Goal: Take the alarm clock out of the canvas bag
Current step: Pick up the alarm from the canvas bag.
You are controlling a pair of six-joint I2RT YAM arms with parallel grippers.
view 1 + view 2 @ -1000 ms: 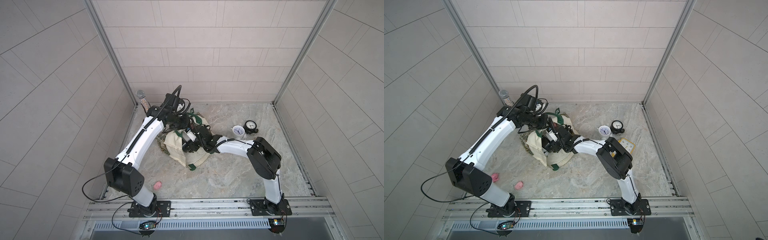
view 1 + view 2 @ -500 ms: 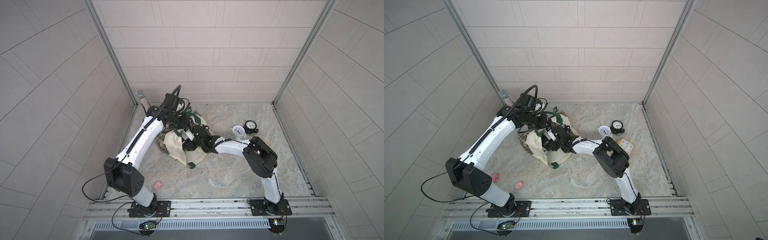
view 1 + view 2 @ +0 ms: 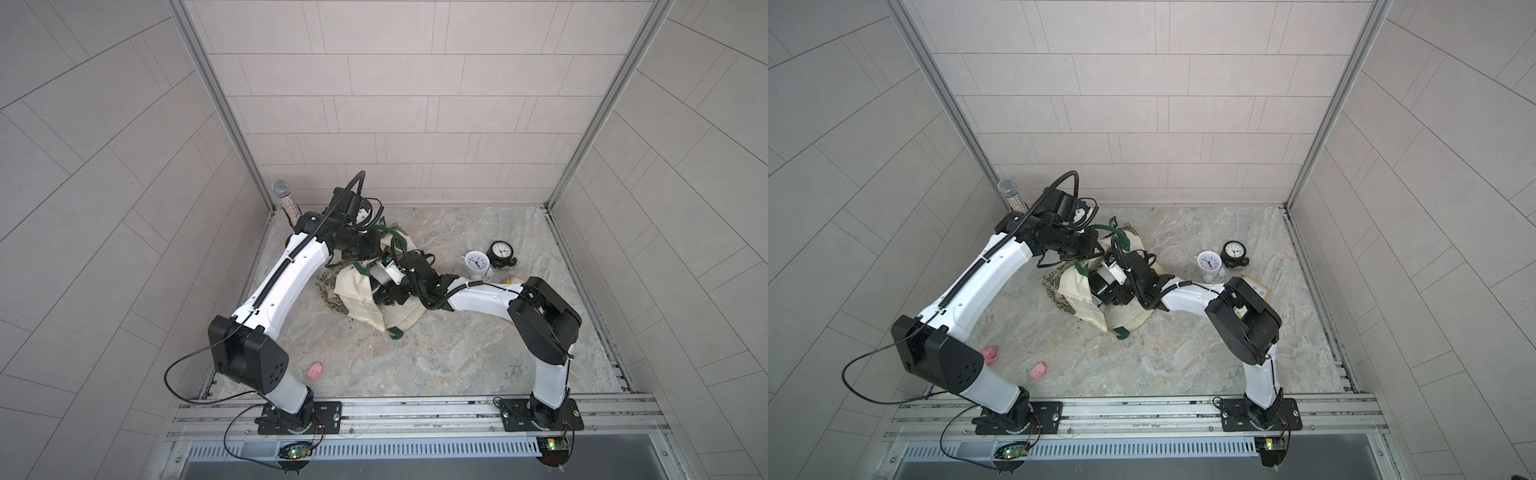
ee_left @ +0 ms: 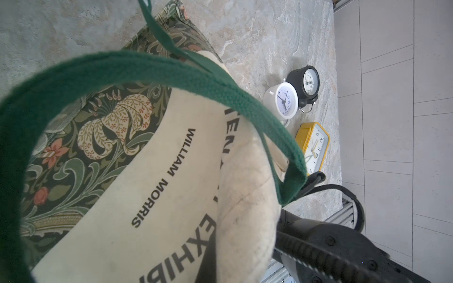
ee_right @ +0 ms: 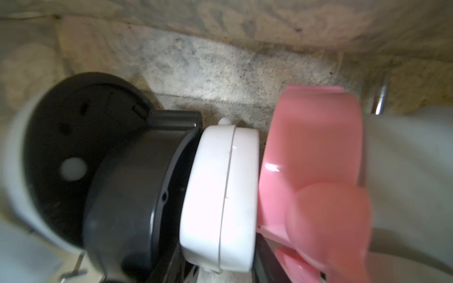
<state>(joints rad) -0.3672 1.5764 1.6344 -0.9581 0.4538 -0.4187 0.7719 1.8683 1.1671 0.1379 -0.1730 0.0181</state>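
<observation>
Jaws of the left gripper (image 3: pixel 376 243) were closed on the bag's cream canvas rim. The bag lay slumped left of the centre of the table (image 3: pixel 457 353), toward its back left corner. The right gripper (image 3: pixel 380 293) was buried in the bag's mouth, and how far its jaws stood apart could not be made out. In the right wrist view, inside the bag, a white clock (image 5: pixel 220 196) sat pressed between what looked like a black clock (image 5: pixel 127 201) and a pink clock (image 5: pixel 311 159).
</observation>
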